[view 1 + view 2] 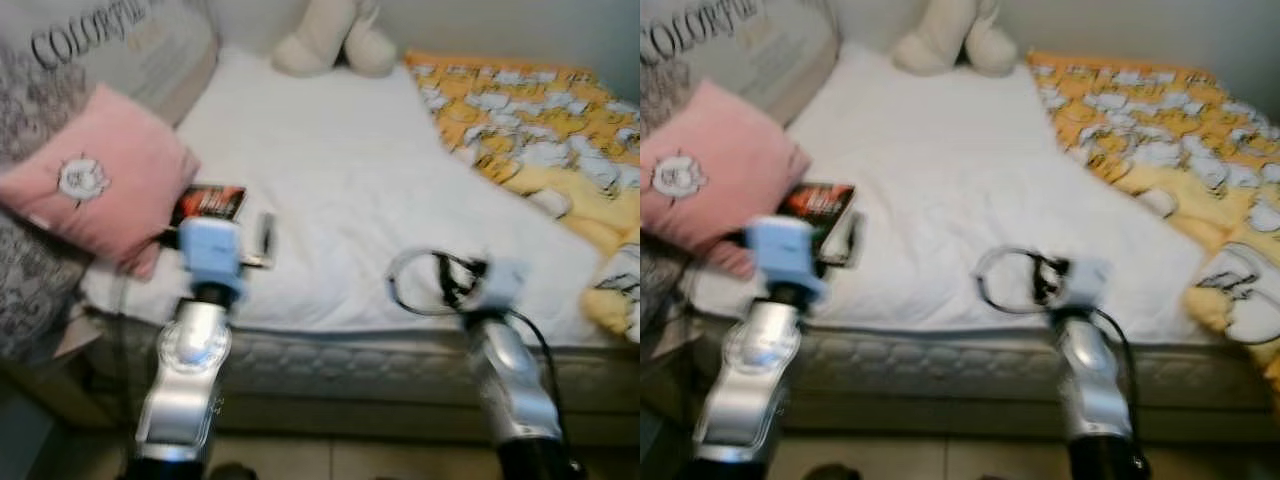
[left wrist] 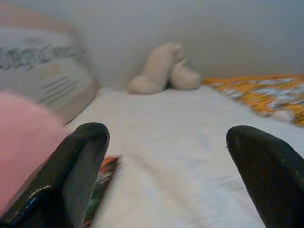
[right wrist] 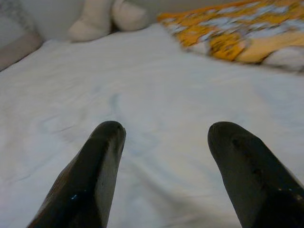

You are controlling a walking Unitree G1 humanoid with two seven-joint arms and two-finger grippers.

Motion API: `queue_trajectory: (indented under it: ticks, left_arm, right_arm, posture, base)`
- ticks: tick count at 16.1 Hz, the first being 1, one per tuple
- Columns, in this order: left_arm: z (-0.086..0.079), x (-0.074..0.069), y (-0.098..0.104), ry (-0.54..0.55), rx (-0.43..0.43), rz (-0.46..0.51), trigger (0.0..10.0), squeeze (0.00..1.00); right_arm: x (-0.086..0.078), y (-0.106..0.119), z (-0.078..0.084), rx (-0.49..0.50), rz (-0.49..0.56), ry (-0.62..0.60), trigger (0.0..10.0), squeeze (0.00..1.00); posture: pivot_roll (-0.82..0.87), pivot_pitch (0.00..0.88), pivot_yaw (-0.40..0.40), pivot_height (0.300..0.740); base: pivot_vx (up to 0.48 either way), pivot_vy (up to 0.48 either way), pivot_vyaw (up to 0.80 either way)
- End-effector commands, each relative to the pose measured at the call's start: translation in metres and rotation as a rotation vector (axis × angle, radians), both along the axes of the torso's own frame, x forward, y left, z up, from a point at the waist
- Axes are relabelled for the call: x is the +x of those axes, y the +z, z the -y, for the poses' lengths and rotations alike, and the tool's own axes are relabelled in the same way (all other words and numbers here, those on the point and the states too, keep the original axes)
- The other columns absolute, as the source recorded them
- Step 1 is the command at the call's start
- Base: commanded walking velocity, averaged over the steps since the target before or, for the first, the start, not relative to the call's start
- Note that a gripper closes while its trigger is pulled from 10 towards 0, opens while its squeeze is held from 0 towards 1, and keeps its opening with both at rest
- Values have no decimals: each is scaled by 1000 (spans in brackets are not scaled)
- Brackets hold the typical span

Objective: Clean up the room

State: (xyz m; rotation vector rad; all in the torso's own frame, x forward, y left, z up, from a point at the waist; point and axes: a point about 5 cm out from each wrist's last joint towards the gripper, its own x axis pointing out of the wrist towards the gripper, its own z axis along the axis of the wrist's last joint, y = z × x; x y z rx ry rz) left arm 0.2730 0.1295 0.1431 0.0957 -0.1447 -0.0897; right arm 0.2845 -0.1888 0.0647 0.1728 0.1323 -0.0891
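— How far is the tidying?

— I think it is hardly begun. The book (image 1: 207,203) lies on the white sheet (image 1: 350,180) at the bed's near edge, touching the pink pillow (image 1: 95,180). The orange blanket (image 1: 530,120) is spread mostly flat on the far right side.

— And your grippers?

— My left gripper (image 2: 166,156) is open and empty, near the book. My right gripper (image 3: 164,156) is also open and holds nothing, over bare sheet.

— Room to move?

— The middle of the sheet is free. The mattress edge (image 1: 350,360) is just below both arms.
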Motion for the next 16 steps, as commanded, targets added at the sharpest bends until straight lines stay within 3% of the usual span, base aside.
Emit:
queue_trajectory:
  ticks: [1,7,9,13,16]
  left_arm:
    - [-3,4,1,7,4,-8,10000,0]
    - [-2,11,-12,49,-50,-91,10000,0]
    - [-9,11,-19,83,-78,-127,10000,0]
    - [-23,1,-32,122,-47,-166,10000,0]
    - [-13,-7,-32,75,-34,-155,10000,0]
  right_arm:
    - [4,7,-5,-15,37,15,10000,0]
    - [2,9,-11,-114,75,75,10000,0]
    - [2,10,-12,-152,90,102,10000,0]
    - [2,12,-16,-228,108,160,10000,0]
    - [-2,6,-12,-224,84,153,10000,0]
  posture:
    - [28,0,-21,711]
    - [12,0,-10,711]
    - [12,0,-14,711]
    - [13,0,-22,711]
    - [20,0,-26,711]
  base:
    - [322,-352,0]
    - [326,-349,0]
    - [330,-345,0]
    - [329,-346,0]
    - [316,-358,0]
